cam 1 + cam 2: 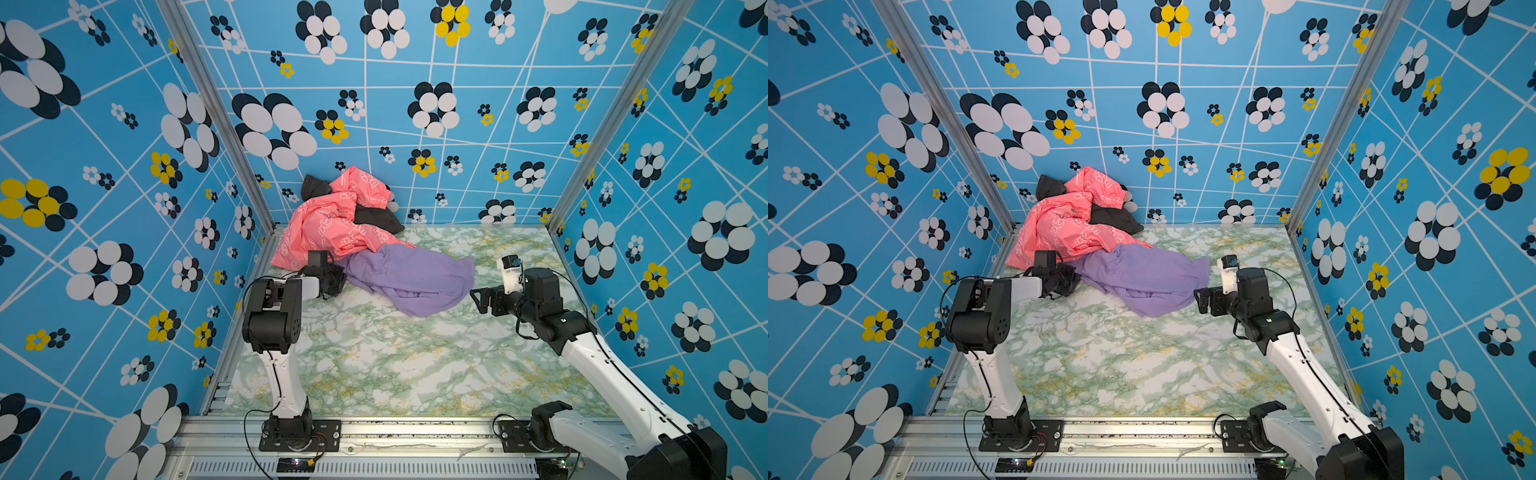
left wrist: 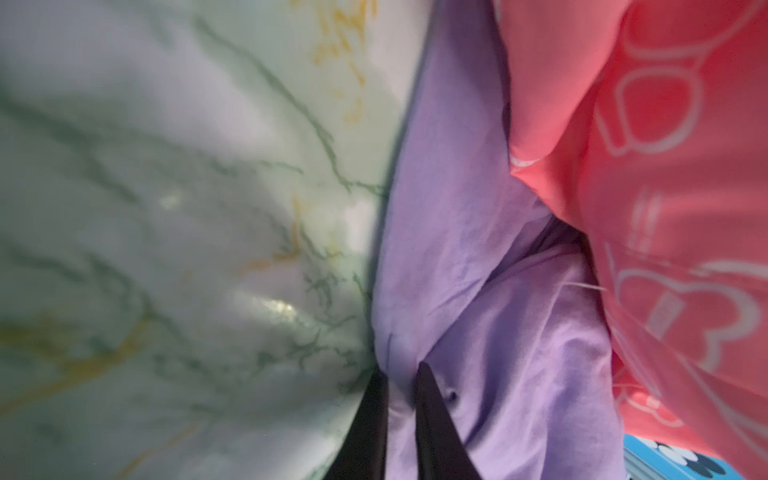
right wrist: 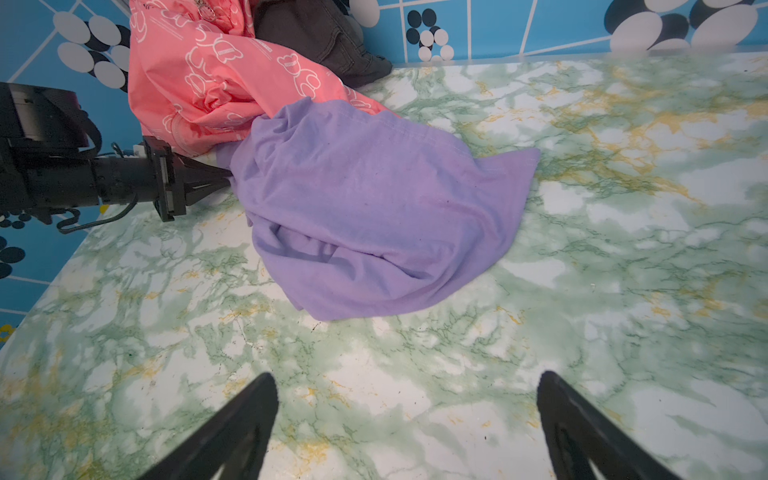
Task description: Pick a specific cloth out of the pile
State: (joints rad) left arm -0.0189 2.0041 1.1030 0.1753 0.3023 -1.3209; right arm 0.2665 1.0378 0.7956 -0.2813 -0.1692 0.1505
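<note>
Marble tabletop: one pile, one cloth

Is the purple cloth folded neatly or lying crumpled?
Crumpled: the purple cloth lies bunched with creases, one edge pinched by the left gripper.

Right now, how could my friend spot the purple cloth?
Start at the green marble table. A pile of clothes sits in its far left corner, and the purple cloth spills out toward the middle. It's plain purple, unlike the printed pink garment and the dark garment.
</note>
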